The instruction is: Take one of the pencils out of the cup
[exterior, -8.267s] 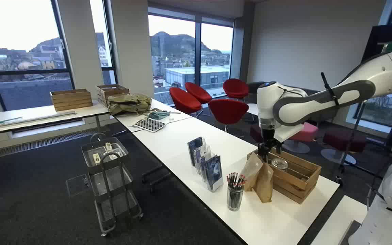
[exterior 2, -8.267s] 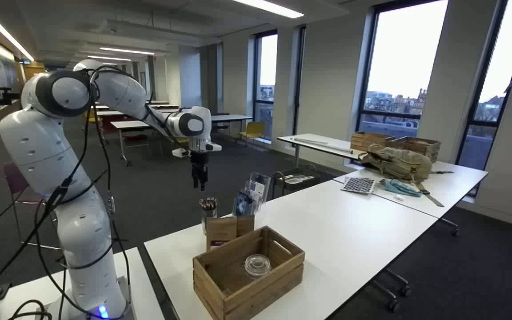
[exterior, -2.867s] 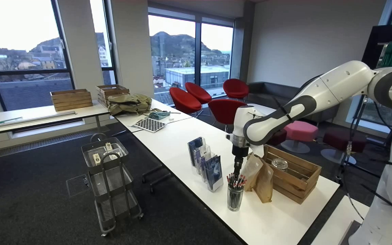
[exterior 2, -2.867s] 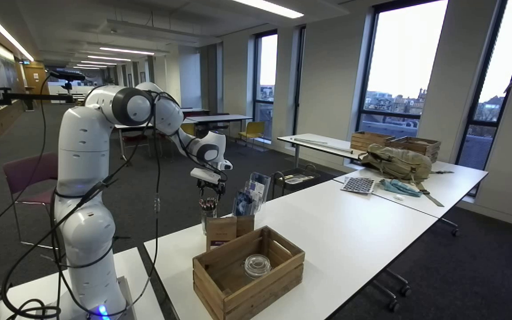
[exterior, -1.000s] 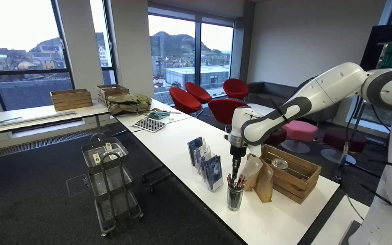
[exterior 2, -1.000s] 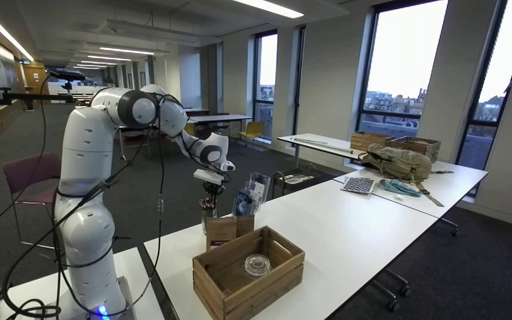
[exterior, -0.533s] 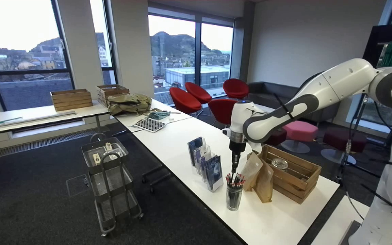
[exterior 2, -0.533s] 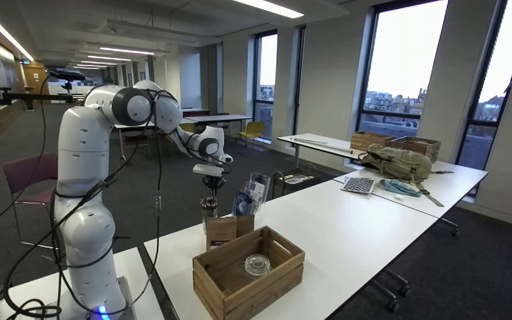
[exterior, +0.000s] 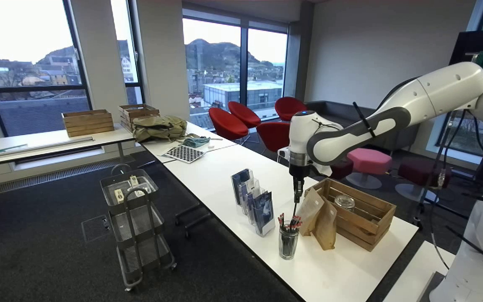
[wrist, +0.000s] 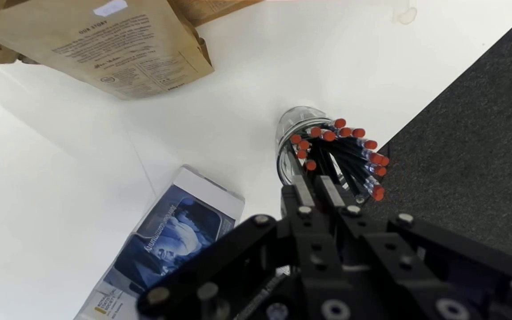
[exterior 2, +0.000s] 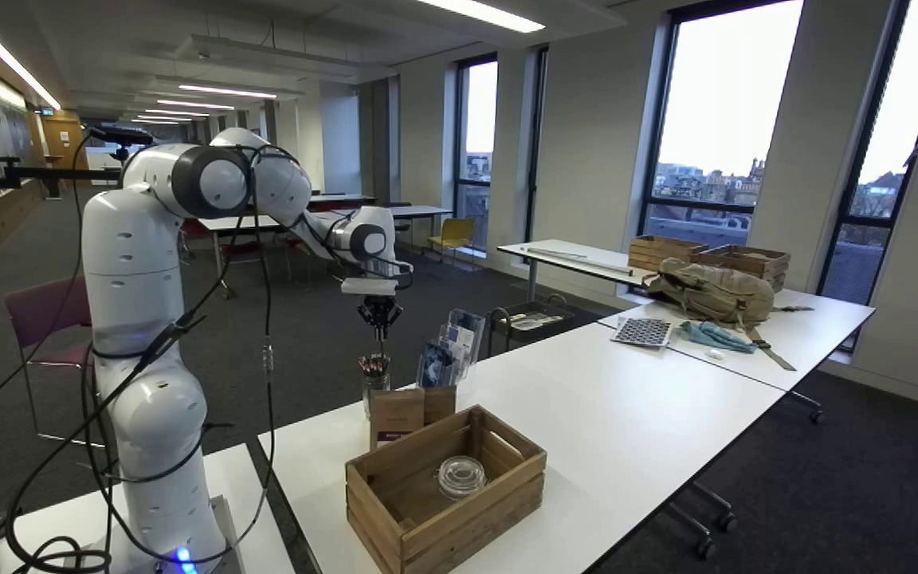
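One pencil (exterior: 295,209) in the pinch: the gripper (wrist: 314,190) has its jaws drawn nearly together, a sliver of gap left in my wrist view, and both exterior views show the pencil hanging below the fingertips. I read that as a firm hold near its top end. It stands higher than the other pencils (wrist: 351,153), lower part running down among them into the glass cup (exterior: 287,250); bottom end hidden from me. In an exterior view, cup upright on the white table (exterior: 325,270), paper bags (exterior: 325,228) just right, leaflet holder (exterior: 263,212) left and farther. Step in hand, I judge: drawing out, partly done. Next calls for a slow, straight lift until the bottom end clears the rim, minding snags with neighbours, before any sideways move.
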Available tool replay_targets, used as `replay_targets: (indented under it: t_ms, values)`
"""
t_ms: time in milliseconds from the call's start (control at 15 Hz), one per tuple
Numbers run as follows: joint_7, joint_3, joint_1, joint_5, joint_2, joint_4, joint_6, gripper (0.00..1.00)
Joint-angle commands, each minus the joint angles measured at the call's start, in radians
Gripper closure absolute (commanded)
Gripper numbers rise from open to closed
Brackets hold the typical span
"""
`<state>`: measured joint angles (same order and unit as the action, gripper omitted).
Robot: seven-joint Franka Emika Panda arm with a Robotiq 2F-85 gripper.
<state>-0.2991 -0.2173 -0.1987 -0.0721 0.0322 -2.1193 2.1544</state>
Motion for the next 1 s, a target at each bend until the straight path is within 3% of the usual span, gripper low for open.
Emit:
replay_targets:
  t_ms: [0,933]
  values:
    - [0.020,-0.005,-0.011,-0.038,-0.073,0.001,-0.069,0.98]
    - [0.030,-0.022,-0.035,-0.052,-0.259,-0.015,-0.181,0.98]
